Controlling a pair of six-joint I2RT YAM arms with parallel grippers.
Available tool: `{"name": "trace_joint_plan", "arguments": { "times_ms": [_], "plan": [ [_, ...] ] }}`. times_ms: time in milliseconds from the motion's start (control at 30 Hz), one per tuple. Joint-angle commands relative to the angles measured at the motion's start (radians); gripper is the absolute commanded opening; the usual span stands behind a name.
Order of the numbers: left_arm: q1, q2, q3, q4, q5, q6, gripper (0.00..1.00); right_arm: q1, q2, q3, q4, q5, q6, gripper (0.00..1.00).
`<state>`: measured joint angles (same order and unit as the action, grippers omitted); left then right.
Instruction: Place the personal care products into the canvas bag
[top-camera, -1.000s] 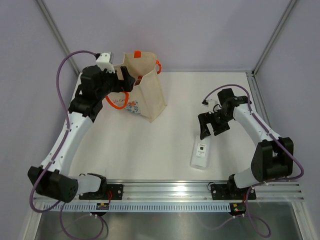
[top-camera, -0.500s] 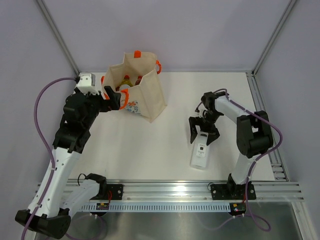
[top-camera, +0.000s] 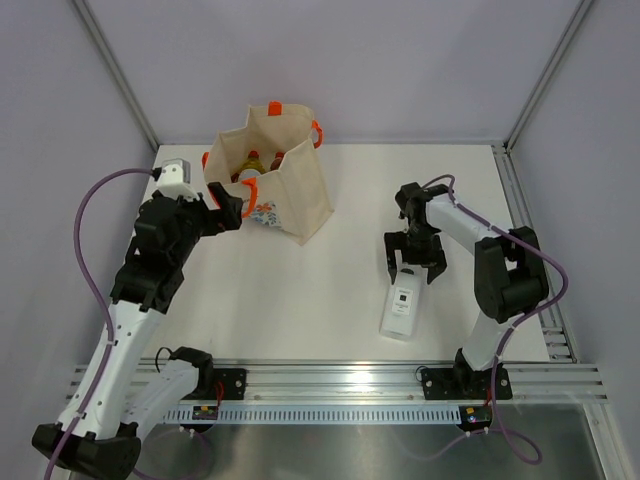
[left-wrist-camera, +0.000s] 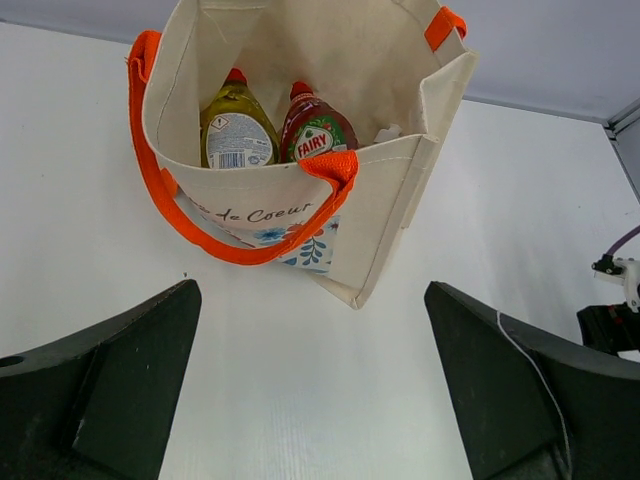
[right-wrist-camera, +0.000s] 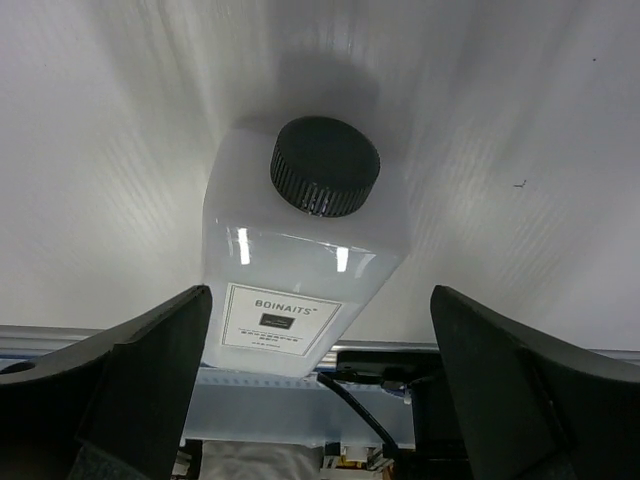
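Canvas bag (top-camera: 300, 195) upright at far left of table (top-camera: 320, 300), mouth open. 2 squeeze bottles stand inside: yellow bottle (left-wrist-camera: 236, 130) left of red Fairy bottle (left-wrist-camera: 316, 130). Left gripper (top-camera: 232, 210) hangs just left of bag, jaws wide apart, holding nothing. Flat white bottle (top-camera: 402, 310) lies at near right, black cap (right-wrist-camera: 325, 165) pointing far. Right gripper (top-camera: 411, 279) sits over cap end, jaws wide apart, 1 finger either side, not clamped.

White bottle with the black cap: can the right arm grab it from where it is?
Probably yes. The right gripper hangs open just above the white bottle, jaws spread to either side of its black cap, and nothing lies between them.
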<state>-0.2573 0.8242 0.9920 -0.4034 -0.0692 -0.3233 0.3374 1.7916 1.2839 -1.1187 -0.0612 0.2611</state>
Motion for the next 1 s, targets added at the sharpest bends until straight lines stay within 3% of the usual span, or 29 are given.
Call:
{"name": "trace_joint_plan", "arguments": {
  "times_ms": [0, 233, 400, 533, 567, 667, 700, 800, 900, 967],
  "plan": [
    [-0.005, -0.011, -0.018, 0.077, -0.029, -0.031, 0.99, 0.003, -0.012, -0.056, 0.028, -0.023, 0.047, 0.99],
    [-0.007, -0.025, -0.029, 0.052, -0.032, -0.028, 0.99, 0.008, 0.135, -0.023, 0.109, -0.133, 0.089, 0.99],
    [-0.007, -0.05, -0.076, 0.074, -0.03, -0.059, 0.99, 0.009, 0.213, 0.005, 0.103, -0.12, 0.099, 1.0],
    [-0.008, -0.06, -0.09, 0.077, -0.034, -0.08, 0.99, 0.006, 0.177, 0.017, 0.155, -0.098, 0.093, 0.78],
    [-0.008, -0.059, -0.092, 0.077, -0.034, -0.082, 0.99, 0.005, 0.166, 0.018, 0.164, -0.103, 0.09, 0.55],
    [-0.01, -0.06, -0.102, 0.08, -0.032, -0.091, 0.99, -0.006, 0.132, 0.028, 0.217, -0.118, 0.09, 0.19],
    [-0.01, -0.063, -0.105, 0.083, -0.032, -0.092, 0.99, -0.024, 0.121, 0.032, 0.23, -0.14, 0.096, 0.0],
    [-0.01, -0.062, -0.11, 0.081, -0.029, -0.095, 0.99, -0.117, 0.126, 0.071, 0.283, -0.273, 0.077, 0.0],
    [-0.01, -0.065, -0.11, 0.08, -0.03, -0.094, 0.99, -0.237, 0.158, 0.136, 0.286, -0.697, -0.029, 0.0],
    [-0.01, -0.063, -0.113, 0.081, -0.03, -0.094, 0.99, -0.284, 0.166, 0.152, 0.307, -0.822, -0.045, 0.0]
  ]
}}
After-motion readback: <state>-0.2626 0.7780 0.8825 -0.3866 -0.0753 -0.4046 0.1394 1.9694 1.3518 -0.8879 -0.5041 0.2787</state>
